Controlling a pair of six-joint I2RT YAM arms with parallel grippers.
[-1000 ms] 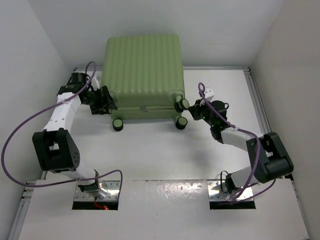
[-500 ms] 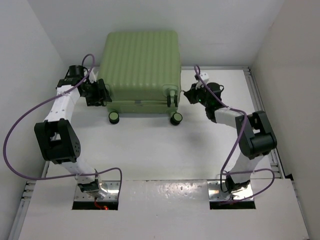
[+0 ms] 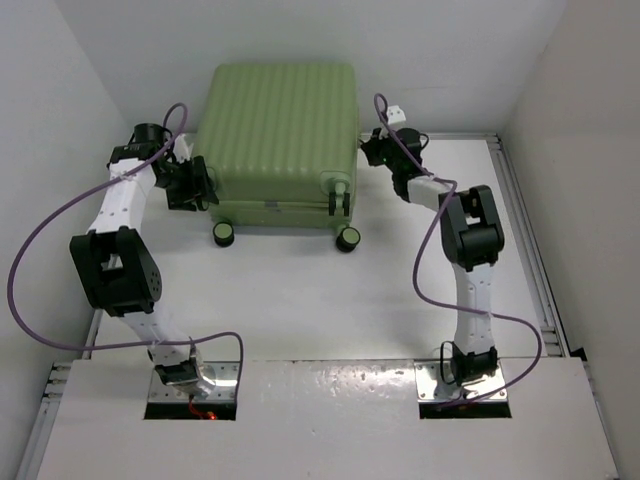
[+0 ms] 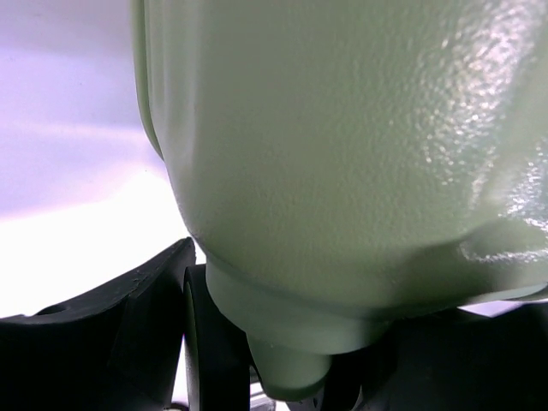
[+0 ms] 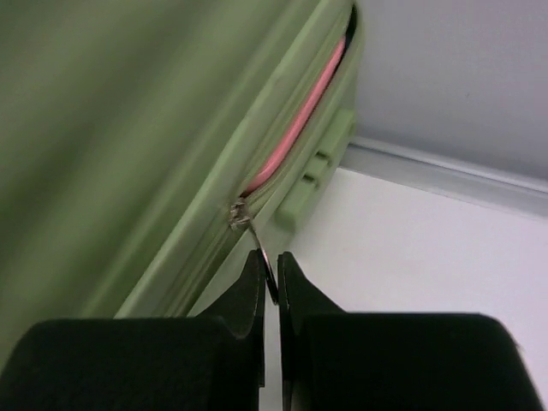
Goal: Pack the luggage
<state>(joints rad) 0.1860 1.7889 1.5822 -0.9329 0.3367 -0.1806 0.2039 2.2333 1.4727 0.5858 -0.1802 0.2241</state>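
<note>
A white table (image 3: 300, 300) is seen from above, walled in on three sides, with two robot arms reaching from its near edge. The luggage (image 3: 285, 130), a light-green ribbed case, lies flat at the far middle of the table, its back edge against the far wall and its wheels (image 3: 224, 234) pointing toward the arms. The left gripper (image 3: 190, 185) sits against the luggage's left side near the near-left corner. Its wrist camera shows little but green shell and a wheel mount between dark fingers (image 4: 111, 300), so whether those jaws are closed on anything cannot be told. The right gripper (image 3: 372, 150) is at the luggage's right side, close to the far-right corner. Its wrist camera shows the jaws pinched narrow on the small metal zip pull (image 5: 267, 267), which hangs from the slider (image 5: 237, 214) on the side seam. The seam is the axis that matters: it runs diagonally up and away from the jaws, along the luggage's right edge toward the far wall. Beyond the slider the seam gapes, and a pink strip (image 5: 300, 120) of something inside shows through. Behind the slider, toward the jaws, the seam looks closed. The right arm is plainly the one placed for the zip. Closing it would likely call for a pull along the seam toward the far corner, with the left gripper bracing the luggage against sliding.
</note>
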